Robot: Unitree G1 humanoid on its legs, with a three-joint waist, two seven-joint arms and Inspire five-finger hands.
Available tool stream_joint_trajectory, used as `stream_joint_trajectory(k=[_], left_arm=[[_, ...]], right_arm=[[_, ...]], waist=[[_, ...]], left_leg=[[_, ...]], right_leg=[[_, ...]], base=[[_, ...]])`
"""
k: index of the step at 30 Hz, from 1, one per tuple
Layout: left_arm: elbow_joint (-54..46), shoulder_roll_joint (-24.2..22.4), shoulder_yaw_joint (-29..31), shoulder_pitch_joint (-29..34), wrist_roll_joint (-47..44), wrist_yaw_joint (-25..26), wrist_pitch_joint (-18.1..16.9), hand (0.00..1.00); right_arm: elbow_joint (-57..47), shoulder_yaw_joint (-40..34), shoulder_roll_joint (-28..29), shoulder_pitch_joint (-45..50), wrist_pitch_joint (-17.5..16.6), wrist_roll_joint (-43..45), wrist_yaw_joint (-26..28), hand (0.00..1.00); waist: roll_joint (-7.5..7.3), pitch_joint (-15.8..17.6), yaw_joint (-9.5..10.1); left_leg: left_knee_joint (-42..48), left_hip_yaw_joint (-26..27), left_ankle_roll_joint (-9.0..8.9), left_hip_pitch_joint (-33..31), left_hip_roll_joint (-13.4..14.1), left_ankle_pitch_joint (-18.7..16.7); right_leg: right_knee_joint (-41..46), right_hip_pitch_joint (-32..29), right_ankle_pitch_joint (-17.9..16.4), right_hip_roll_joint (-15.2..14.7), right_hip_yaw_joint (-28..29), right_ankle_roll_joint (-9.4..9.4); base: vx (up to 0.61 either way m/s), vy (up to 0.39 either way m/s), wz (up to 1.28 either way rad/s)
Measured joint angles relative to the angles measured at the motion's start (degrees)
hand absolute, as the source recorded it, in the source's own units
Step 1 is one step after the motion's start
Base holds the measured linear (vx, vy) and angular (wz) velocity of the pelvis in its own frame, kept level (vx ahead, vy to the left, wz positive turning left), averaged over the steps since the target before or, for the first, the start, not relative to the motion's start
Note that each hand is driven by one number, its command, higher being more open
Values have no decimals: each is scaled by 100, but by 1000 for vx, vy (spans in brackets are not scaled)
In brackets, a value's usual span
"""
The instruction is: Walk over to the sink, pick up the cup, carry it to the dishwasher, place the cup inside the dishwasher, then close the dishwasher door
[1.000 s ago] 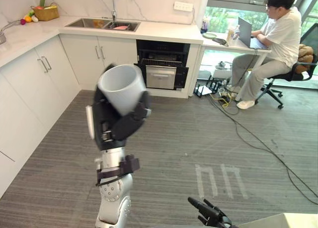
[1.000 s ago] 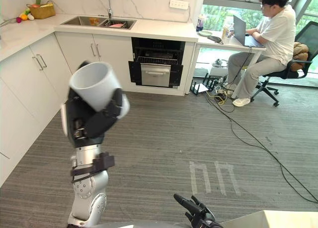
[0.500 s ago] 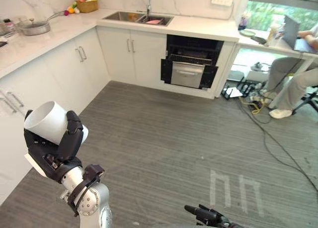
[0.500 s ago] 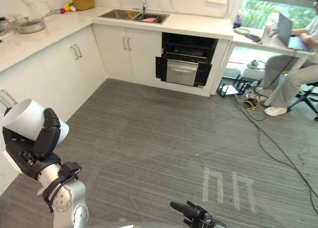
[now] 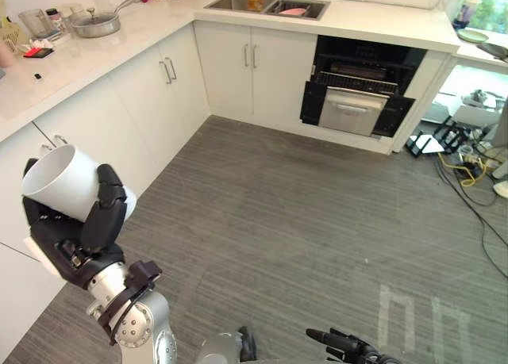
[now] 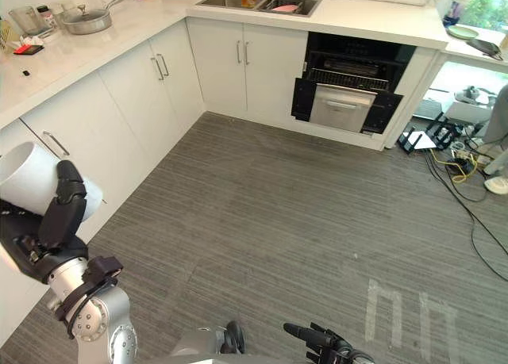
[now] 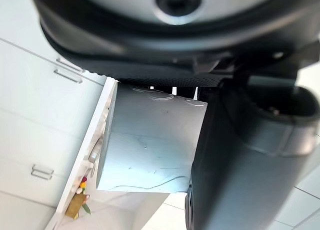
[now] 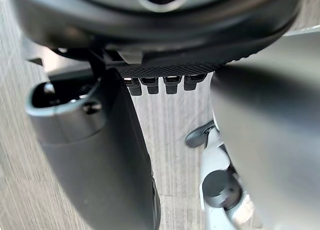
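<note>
A white L-shaped kitchen stands over a grey striped floor point(image 5: 317, 221). Its counter point(image 5: 381, 23) runs across the top of the head view and down the left side. The sink point(image 5: 266, 3) is at 12 o'clock, and a pan point(image 5: 95, 23) is on the side run at 10 o'clock. The dishwasher point(image 5: 357, 102) is at 1 o'clock, a dark cavity with its door hanging part-way open.

Over the last second the whole view has swung, so the camera has turned, not the room. The seated person and desk have gone out on the right, and more of the left cabinets point(image 5: 119, 118) has come in. The cup point(image 5: 63, 182) was raised mid-view a second ago and now sits at mid-height at 9 o'clock, in the same grasp. The pick-up looks done and the carry is under way, with the dishwasher well apart across open floor. Placing the cup and closing the door are not yet done.

The left hand point(image 5: 75, 237) stands up on a bent forearm, fingers curled round the cup's wall. The cup's mouth tilts up towards 10 o'clock. The left wrist view shows the cup's side point(image 7: 150, 140) pressed against the palm. The right hand point(image 5: 343, 344) is at 6 o'clock, low and idle, fingers straight and holding nothing.
</note>
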Motion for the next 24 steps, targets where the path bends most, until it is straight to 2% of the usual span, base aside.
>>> stream_joint_trajectory(k=[1,2,3,4,5,6,7,8,9,10,11,12,13,14,15,16,17,18,19,20,21,22,23,24], left_arm=[[-13,23,-191,0,-4,-151,3,0],[-73,89,-419,17,-4,-248,24,0],[-122,117,-517,31,-2,-288,27,0],[-230,182,-711,30,14,-339,38,0],[-283,237,-892,15,73,-358,27,0],[-273,268,-980,-14,103,-359,28,0],[-220,322,-1121,-93,165,-358,33,0],[-113,334,-1217,-235,167,-356,39,0],[-18,330,-1244,-327,169,-351,39,0],[137,347,-1257,-489,170,-329,62,0],[274,400,-1265,-631,170,-293,72,0],[322,428,-1276,-665,169,-280,86,0],[411,454,-1348,-671,169,-256,92,0],[447,459,-1406,-660,167,-250,102,0],[478,486,-1548,-612,167,-251,108,0],[511,526,-1681,-539,170,-262,99,0],[587,498,-1773,-514,182,-289,71,0],[659,369,-1884,-465,190,-314,71,0],[662,316,-1914,-472,191,-415,67,0],[662,290,-1914,-470,190,-447,66,0],[662,216,-1907,-454,154,-491,64,0],[661,183,-1885,-446,152,-505,56,0],[661,149,-1870,-433,150,-535,50,0],[653,133,-1866,-416,152,-601,44,0]], right_arm=[[-56,-54,38,50,-1,120,-55,100],[-104,-94,106,97,-11,167,-109,100],[-116,-102,127,97,-19,170,-126,100],[-225,-142,149,114,-35,251,-129,100],[-362,-149,177,141,-56,353,-102,100],[-427,-150,205,158,-85,377,-76,100],[-570,-153,271,173,-145,386,-41,100],[-700,-214,318,158,-207,454,-4,100],[-774,-257,359,154,-236,501,-2,100],[-899,-247,408,121,-250,543,-3,100],[-1000,-246,463,103,-248,549,-4,100],[-1038,-240,493,96,-245,563,-11,100],[-1097,-229,529,96,-230,603,-32,100],[-1111,-216,534,99,-222,630,-36,100],[-1141,-157,519,104,-193,656,-44,100],[-1153,-119,495,108,-177,661,-69,100],[-1169,-128,428,88,-176,658,-95,100],[-1171,-110,252,13,-49,664,-159,100],[-1206,-114,237,-15,27,667,-222,100],[-1218,-103,254,-7,72,666,-255,100],[-1259,-67,267,38,277,660,-337,100],[-1301,-58,267,67,343,658,-369,100],[-1389,-32,263,123,403,659,-410,100],[-1588,52,247,253,458,661,-472,100]], waist=[[-55,-41,12],[-140,-99,21],[-180,-130,19],[-186,-138,-24],[-160,-153,-93],[-153,-162,-131],[-138,-169,-203],[-97,-156,-303],[-49,-153,-358],[4,-144,-440],[11,-139,-489],[13,-138,-496],[16,-133,-503],[10,-130,-515],[-26,-125,-591],[-27,-127,-640],[108,-98,-617],[393,-73,-611],[475,-56,-614],[463,-49,-616],[481,-4,-604],[482,28,-587],[490,63,-544],[485,122,-500]], left_leg=[[-84,-95,24,200,-144,-125],[-275,-169,38,433,-318,-175],[-387,-218,51,531,-395,-183],[-590,-317,75,716,-469,-196],[-835,-466,43,912,-481,-170],[-992,-521,14,1045,-472,-133],[-1265,-633,-27,1286,-418,-71],[-1433,-759,-85,1504,-282,-45],[-1474,-813,-143,1583,-169,-62],[-1484,-871,-317,1694,16,-106],[-1493,-918,-477,1831,130,-195],[-1513,-926,-563,1932,168,-245],[-1539,-939,-710,2147,203,-332],[-1542,-973,-790,2250,194,-385],[-1544,-1131,-933,2476,106,-486],[-1544,-1270,-983,2738,51,-589],[-1517,-1298,-1008,2837,147,-640],[-1293,-1353,-1013,2794,401,-646],[-980,-1414,-1064,2712,537,-549],[-779,-1417,-1059,2682,605,-469],[231,-1409,-1128,2519,856,-228],[816,-1408,-1206,2360,946,-51],[1513,-1423,-1288,2125,1044,240],[2691,-1458,-1446,1607,1228,794]], right_leg=[[1026,-135,154,-90,31,99],[2074,-368,466,-176,9,140],[2509,-500,495,-200,-18,115],[3160,-796,413,-125,-64,-18],[3454,-1130,218,70,-91,-238],[3451,-1286,115,187,-112,-332],[3329,-1662,-183,411,-187,-490],[2988,-2079,-501,702,-254,-763],[2669,-2278,-614,863,-305,-886],[1720,-2627,-619,1129,-394,-889],[647,-2908,-337,1364,-355,-882],[96,-3003,-75,1464,-250,-884],[-931,-3080,550,1598,46,-910],[-1344,-3082,850,1623,234,-903],[-1718,-3085,1303,1573,672,-822],[-1458,-3082,2193,1517,887,-1000],[-1208,-3106,2175,1563,874,-1083],[-909,-3136,1842,1715,710,-1159],[-643,-3138,1538,1792,601,-1252],[-542,-3101,1393,1842,567,-1308],[-495,-2755,1040,2100,570,-1439],[-546,-2589,923,2190,608,-1447],[-612,-2405,830,2269,651,-1466],[-750,-2108,750,2379,692,-1501]], base=[[317,152,32],[322,133,32],[340,104,30],[405,87,30],[328,66,34],[399,49,35],[361,4,39],[435,-3,44],[386,-29,44],[412,-39,39],[436,-52,31],[484,-89,24],[411,-96,22],[534,-146,51],[710,-215,74],[712,-221,72],[590,-180,50],[528,-210,29],[530,-225,23],[652,-293,0],[525,-233,-20],[515,-220,-30],[389,-156,-25],[451,-165,-20]])
